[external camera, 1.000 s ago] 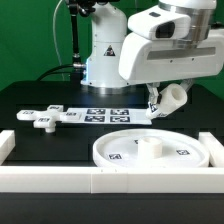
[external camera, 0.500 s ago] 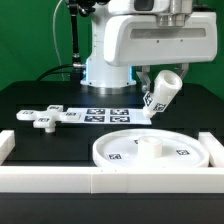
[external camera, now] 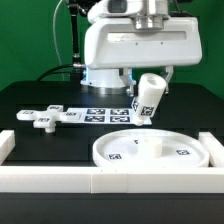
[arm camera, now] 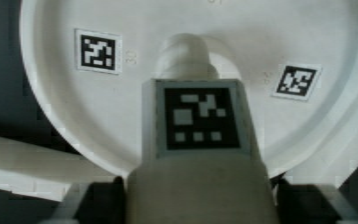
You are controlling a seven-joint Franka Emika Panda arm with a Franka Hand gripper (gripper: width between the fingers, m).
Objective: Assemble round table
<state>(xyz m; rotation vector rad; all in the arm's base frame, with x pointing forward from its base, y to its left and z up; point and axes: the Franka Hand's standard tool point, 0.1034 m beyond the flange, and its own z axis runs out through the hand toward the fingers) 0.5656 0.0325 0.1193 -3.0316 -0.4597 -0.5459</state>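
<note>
Green backdrop, black tabletop point(external camera: 30, 95). Large white rimmed round plastic disc point(external camera: 112, 152) lies flat at the front, with a raised hub point(external camera: 148, 144) at its centre. White flat lobed foot piece point(external camera: 48, 117) rests well apart, toward the exterior view's left. Short white tagged cylindrical post point(external camera: 148, 97) hangs over the disc's far rim, long axis near upright, slightly tilted. The hub sits below it, nearer the camera. Fingers point(arm camera: 98, 203) clamped on the post's upper end.
</note>
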